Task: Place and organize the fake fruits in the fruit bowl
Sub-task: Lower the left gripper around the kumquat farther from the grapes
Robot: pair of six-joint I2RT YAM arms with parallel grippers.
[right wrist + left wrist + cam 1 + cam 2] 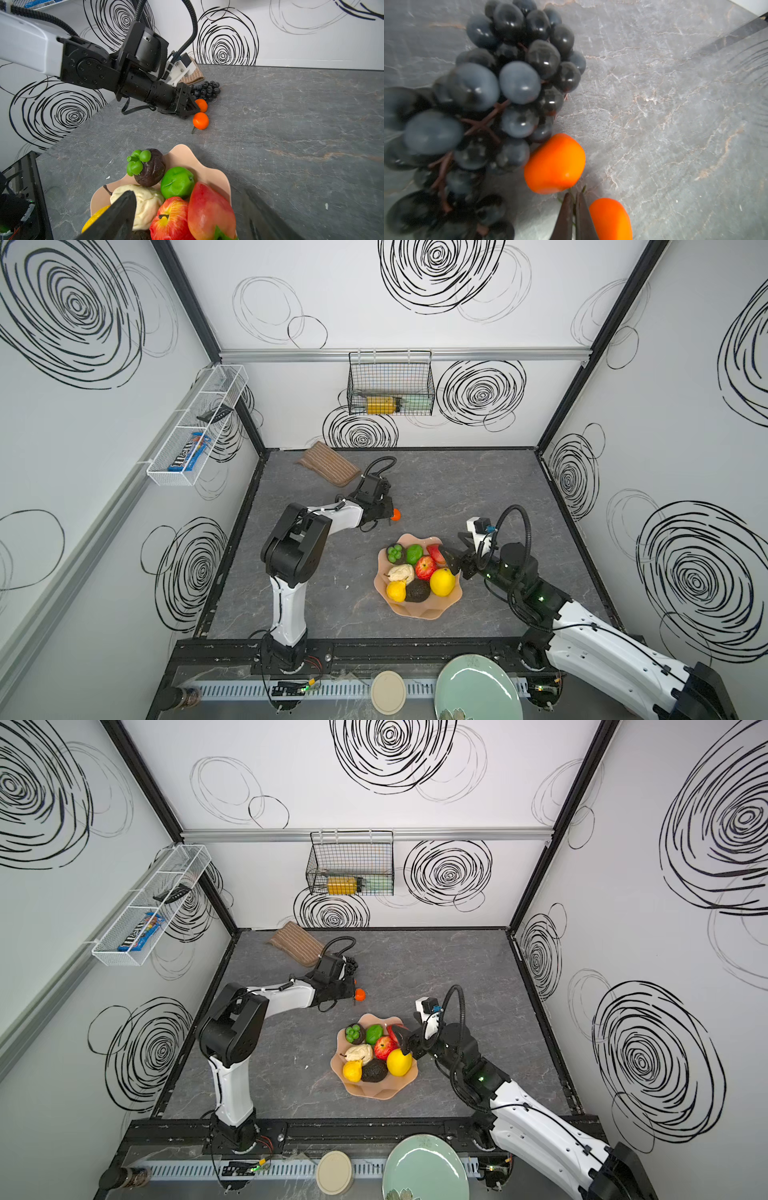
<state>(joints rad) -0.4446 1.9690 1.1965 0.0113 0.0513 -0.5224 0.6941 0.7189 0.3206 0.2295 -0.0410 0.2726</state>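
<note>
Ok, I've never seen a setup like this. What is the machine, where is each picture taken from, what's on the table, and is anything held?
Two robot arms stand at a grey table, each ending in a two-fingered hand. Two pictures look down from overhead; two come from cameras on the wrists. The bowl holds most fruits; grapes and two tangerines lie outside it, a cloth at the back. The left hand is shut on a thin green stem at the tangerines. The right hand hovers open over the bowl, holding nothing.
</note>
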